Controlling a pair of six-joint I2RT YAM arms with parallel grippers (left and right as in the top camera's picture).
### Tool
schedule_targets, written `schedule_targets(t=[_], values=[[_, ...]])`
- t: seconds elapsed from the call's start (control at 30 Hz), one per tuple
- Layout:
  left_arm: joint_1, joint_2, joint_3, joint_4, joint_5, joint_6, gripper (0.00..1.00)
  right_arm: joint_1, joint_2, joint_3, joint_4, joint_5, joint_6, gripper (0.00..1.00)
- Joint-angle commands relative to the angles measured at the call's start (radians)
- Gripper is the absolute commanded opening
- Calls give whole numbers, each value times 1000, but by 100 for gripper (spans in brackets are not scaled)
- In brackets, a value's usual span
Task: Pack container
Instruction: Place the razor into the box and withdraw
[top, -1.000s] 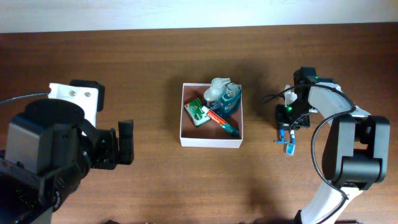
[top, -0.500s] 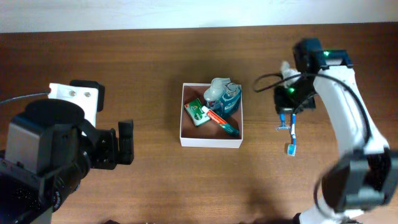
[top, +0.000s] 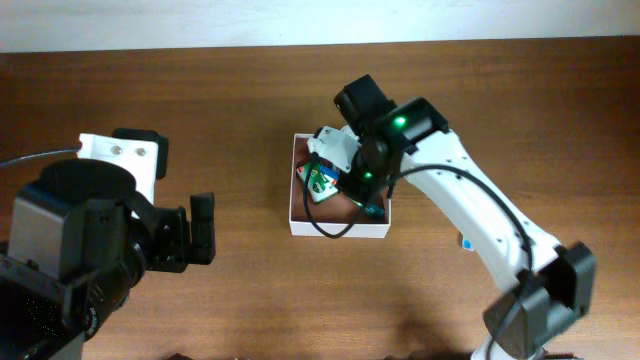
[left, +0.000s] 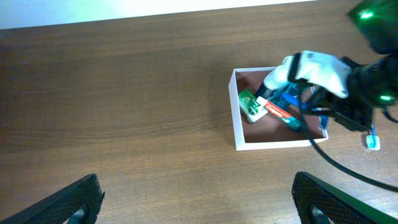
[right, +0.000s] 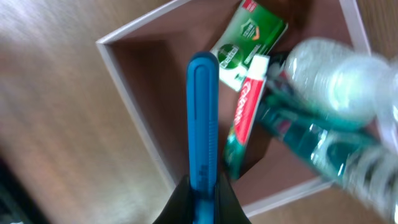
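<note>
Right end effector (right: 203, 200) clamped on a long blue plastic stick (right: 203, 118) — it looks like the next thing to pack.
The square white-walled container with a brownish-pink inside (top: 375, 229) sits on the table (top: 200, 100), just under the stick, holding a green-and-white small carton (right: 252, 40), a red-and-green tube (right: 244, 118) and a clear bottle (right: 329, 81). Only the right wrist view shows the grip. The left wrist view shows a small blue thing (left: 373, 142) lying outside — and the left end effector (left: 198, 200) spread apart.

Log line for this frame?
right gripper: shut on blue handle, over container | left gripper: open, away from container
</note>
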Motion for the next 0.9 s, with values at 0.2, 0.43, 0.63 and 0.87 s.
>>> schedule_targets(t=[0.2,0.43,0.63,0.87], values=[[2,-4,6,0,-14,8,99,-3,69,5,40,-68,-122,49],[2,-4,6,0,-14,8,99,-31,-27,124,-94,-83,-2,99],[2,-4,6,0,-14,8,99,-221,-150,149,-101,-90,270,99],[2,-4,6,0,-14,8,99,-512,-120,128,-123,-87,445,99]])
